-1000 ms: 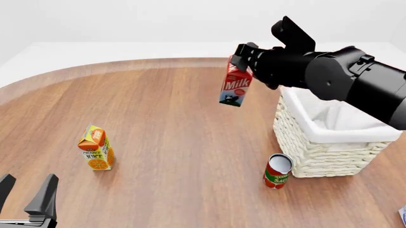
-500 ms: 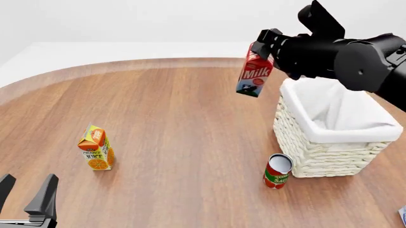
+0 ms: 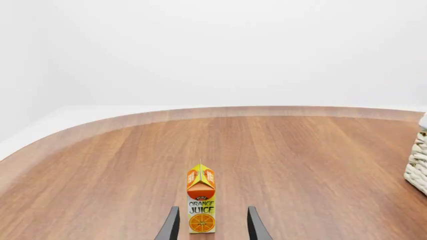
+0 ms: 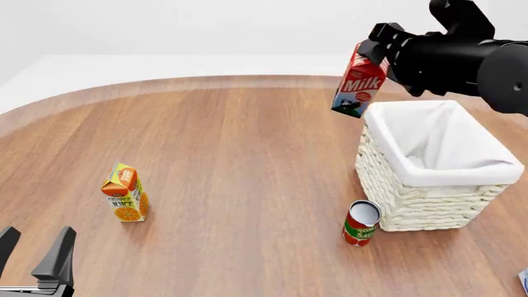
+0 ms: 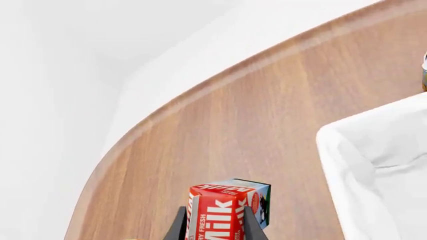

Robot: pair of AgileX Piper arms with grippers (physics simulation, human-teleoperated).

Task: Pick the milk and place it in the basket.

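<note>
The milk (image 4: pixel 359 86), a red carton with a blue-green base, hangs tilted in the air just over the far left rim of the basket (image 4: pixel 412 192). My right gripper (image 4: pixel 375 52) is shut on its red top. In the right wrist view the milk (image 5: pixel 223 210) sits between the two fingers, with the basket's white lining (image 5: pixel 380 165) beside it. The basket is cream wicker with white cloth folded over its rim. My left gripper (image 4: pixel 34 255) stands open at the near left edge, holding nothing; in the left wrist view its fingers (image 3: pixel 168 226) frame the juice carton ahead.
An orange juice carton (image 4: pixel 125 193) stands upright on the left of the wooden table (image 4: pixel 231 142); it also shows as the juice carton (image 3: pixel 201 200) in the left wrist view. A red tomato sauce can (image 4: pixel 360 223) stands at the basket's near left corner.
My right gripper has carried the milk to the right and upward, from over the open table to the basket's far left rim. The left arm has not moved.
</note>
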